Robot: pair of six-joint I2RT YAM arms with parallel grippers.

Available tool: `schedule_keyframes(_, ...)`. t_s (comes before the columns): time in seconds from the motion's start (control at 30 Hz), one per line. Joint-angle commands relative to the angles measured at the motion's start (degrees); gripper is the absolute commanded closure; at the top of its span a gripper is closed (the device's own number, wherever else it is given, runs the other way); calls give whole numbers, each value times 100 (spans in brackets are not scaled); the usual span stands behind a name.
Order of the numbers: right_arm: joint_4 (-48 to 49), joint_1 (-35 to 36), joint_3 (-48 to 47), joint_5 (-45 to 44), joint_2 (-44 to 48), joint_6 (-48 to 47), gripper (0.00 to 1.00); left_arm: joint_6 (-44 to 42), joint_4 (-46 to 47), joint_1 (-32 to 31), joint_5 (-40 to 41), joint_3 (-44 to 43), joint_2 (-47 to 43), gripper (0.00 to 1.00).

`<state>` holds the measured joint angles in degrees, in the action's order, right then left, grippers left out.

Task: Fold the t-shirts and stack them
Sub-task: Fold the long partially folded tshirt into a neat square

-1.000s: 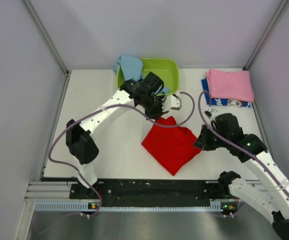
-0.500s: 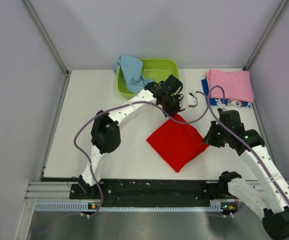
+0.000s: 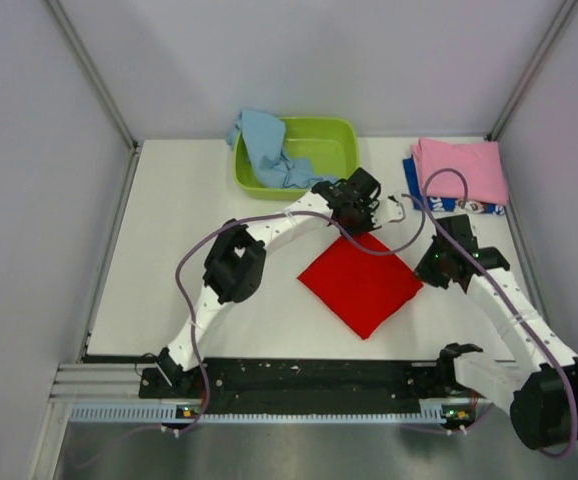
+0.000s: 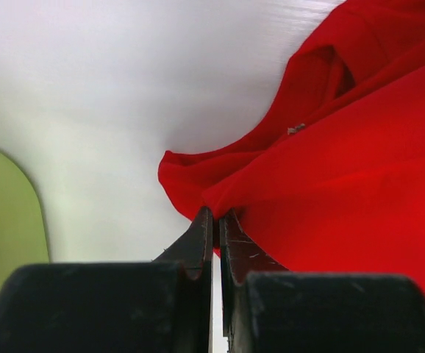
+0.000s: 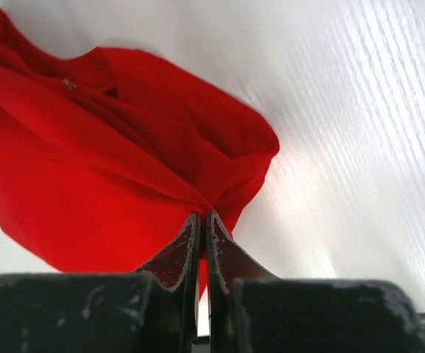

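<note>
The folded red t-shirt [image 3: 361, 283] lies as a diamond on the white table. My left gripper [image 3: 356, 222] is shut on its far corner; the left wrist view shows the jaws pinching the red cloth [image 4: 330, 169]. My right gripper [image 3: 424, 272] is shut on its right corner, seen in the right wrist view on the red fabric [image 5: 102, 169]. A folded pink t-shirt [image 3: 459, 170] sits on a dark blue printed one [image 3: 459, 206] at the back right. A light blue t-shirt [image 3: 267, 145] hangs over the basin's left rim.
The lime green basin [image 3: 334, 140] stands at the back centre, just behind the left gripper; its edge shows in the left wrist view [image 4: 6, 220]. Grey walls enclose the table. The black rail [image 3: 309, 375] runs along the near edge.
Both grippers have moved right and down with the red t-shirt, bringing it slightly closer to the pink and blue stack. The left arm has stretched further out.
</note>
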<state>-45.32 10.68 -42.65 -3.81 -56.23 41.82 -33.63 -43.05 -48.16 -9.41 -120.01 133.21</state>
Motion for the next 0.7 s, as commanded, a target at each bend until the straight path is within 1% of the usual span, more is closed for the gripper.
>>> schedule_keyframes(0.0,559,-180,134,-348,-414,37,100,190,551,70,580,-207,153,100)
schedule_keyframes(0.13,971,-338,240,-576,-652,-77,100,277,613,61,651,-295,284,100)
schedule_keyframes(0.17,1077,-356,257,-646,-705,-121,100,330,605,61,686,-339,311,97)
schedule_keyframes(0.2,1261,-382,266,-682,-792,-200,100,391,605,61,730,-365,320,89)
schedule_keyframes(0.23,1463,-382,284,-691,-915,-366,96,427,613,61,765,-374,320,82)
schedule_keyframes(0.27,1656,-382,275,-726,-1047,-559,89,462,605,61,835,-392,303,75)
schedule_keyframes(0.3,1745,-400,240,-778,-1240,-683,85,480,631,53,888,-418,302,66)
schedule_keyframes(0.4,2000,-540,100,-849,-1794,-1096,80,454,718,61,1476,-462,206,50)
schedule_keyframes(0.5,2168,-716,-172,-744,-2093,-1667,75,366,780,96,1863,-462,31,44)
schedule_keyframes(0.53,2150,-760,-304,-726,-2129,-1860,73,383,737,114,1881,-454,-66,44)
schedule_keyframes(0.6,1993,-830,-558,-796,-2051,-1993,67,479,597,114,1777,-427,-277,41)
schedule_keyframes(0.63,1905,-865,-638,-779,-1911,-1994,59,532,526,114,1637,-384,-400,41)
schedule_keyframes(0.67,1843,-909,-717,-744,-1753,-1924,54,602,482,114,1505,-314,-549,39)
